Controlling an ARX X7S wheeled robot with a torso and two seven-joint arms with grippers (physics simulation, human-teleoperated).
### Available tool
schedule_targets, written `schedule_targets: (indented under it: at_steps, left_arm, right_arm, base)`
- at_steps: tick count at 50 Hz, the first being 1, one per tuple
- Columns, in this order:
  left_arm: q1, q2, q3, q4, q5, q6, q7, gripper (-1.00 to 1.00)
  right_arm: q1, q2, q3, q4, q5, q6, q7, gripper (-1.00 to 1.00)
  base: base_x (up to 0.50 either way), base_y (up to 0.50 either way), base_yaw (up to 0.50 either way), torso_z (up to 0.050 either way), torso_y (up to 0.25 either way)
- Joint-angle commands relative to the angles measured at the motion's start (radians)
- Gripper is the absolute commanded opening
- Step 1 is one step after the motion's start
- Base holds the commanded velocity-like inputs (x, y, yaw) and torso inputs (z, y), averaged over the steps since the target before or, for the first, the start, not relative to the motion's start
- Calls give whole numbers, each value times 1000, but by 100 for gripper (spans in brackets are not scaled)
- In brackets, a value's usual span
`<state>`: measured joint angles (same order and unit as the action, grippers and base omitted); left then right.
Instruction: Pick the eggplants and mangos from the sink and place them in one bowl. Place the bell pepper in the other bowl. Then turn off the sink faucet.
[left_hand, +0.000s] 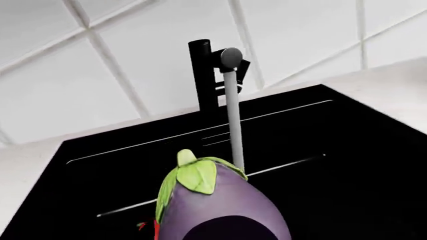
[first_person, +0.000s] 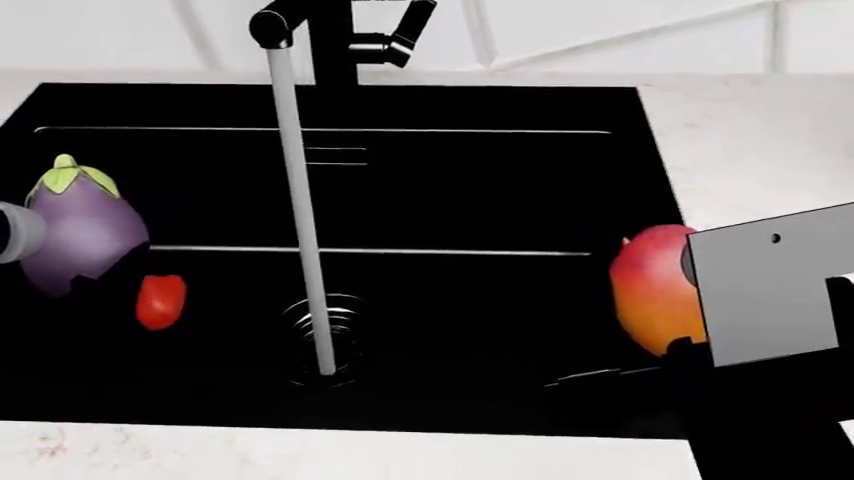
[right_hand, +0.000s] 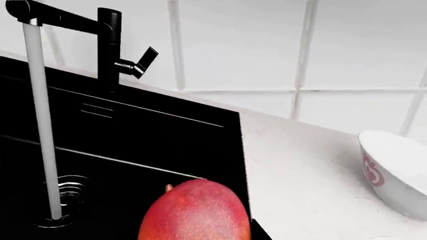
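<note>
A purple eggplant (first_person: 83, 235) with a green cap hangs over the left part of the black sink (first_person: 467, 180). My left gripper (first_person: 56, 258) is shut on it, and in the left wrist view the eggplant (left_hand: 220, 200) hides the fingers. Below it lies the small red bell pepper (first_person: 160, 300). At the sink's right wall an orange-red mango (first_person: 651, 290) is held in my shut right gripper (first_person: 681, 305); the mango (right_hand: 197, 212) covers the jaws in the right wrist view. The black sink faucet (first_person: 334, 30) pours a stream of water (first_person: 304, 220) onto the drain (first_person: 324, 325). Its lever (right_hand: 143, 60) sticks out sideways.
A white bowl (right_hand: 393, 170) with a red mark stands on the pale counter (right_hand: 300, 175) right of the sink. White tiled wall (right_hand: 240, 45) rises behind the faucet. The black right arm housing (first_person: 774, 290) covers the sink's near right corner.
</note>
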<state>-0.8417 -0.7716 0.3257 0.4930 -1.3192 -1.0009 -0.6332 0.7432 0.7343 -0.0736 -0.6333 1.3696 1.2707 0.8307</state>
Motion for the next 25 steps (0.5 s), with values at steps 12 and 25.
schedule_targets:
  at_steps: [12, 25]
  left_arm:
    - [-14, 21, -13, -5, -41, 21, -5, -100]
    - [-16, 22, -9, -5, -37, 24, -10, -100]
  right_arm:
    - [-74, 22, 48, -36, -55, -61, -23, -100]
    - [-63, 33, 35, -25, -84, -77, -54, -100]
  base:
    - [-164, -500, 0, 0, 0]
    - [-2, -500, 0, 0, 0]
